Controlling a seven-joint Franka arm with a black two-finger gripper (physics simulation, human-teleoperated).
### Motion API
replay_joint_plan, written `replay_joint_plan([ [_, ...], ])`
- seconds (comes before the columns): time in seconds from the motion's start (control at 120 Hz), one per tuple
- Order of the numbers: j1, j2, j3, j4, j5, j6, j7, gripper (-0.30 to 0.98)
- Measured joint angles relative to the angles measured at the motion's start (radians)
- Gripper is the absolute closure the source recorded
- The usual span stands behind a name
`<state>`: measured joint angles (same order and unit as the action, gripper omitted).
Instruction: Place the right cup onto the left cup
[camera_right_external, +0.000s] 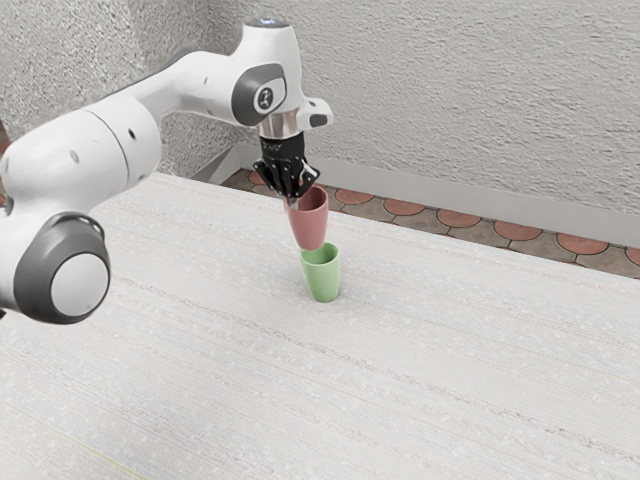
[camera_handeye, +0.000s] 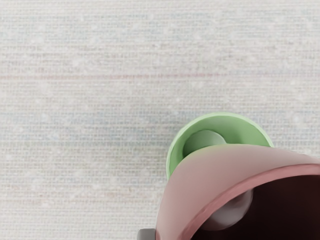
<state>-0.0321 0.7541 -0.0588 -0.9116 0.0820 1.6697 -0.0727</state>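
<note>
Pink cup (camera_right_external: 309, 222) is clamped by its wall in the fingers (camera_right_external: 291, 198) and suspended mouth up, its base partly over the mouth of the upright green cup (camera_right_external: 322, 278); the pick is complete, and the transfer appears nearly so. Remaining operations, as judged from this position: centre over the green cup, lower until seated, release and retract. The hand (camera_right_external: 283, 150) points downward above the worktop (camera_right_external: 200, 330), with the arm (camera_right_external: 110, 150) bent and entering from the exterior view's left.
</note>
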Motion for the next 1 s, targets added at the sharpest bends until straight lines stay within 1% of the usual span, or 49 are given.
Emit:
replay_joint_plan([
  [0.167,0.0,0.021,-0.002,0.023,0.001,0.001,0.008,0.79],
  [1.0,0.006,0.068,-0.021,0.025,0.001,0.021,0.028,0.79],
])
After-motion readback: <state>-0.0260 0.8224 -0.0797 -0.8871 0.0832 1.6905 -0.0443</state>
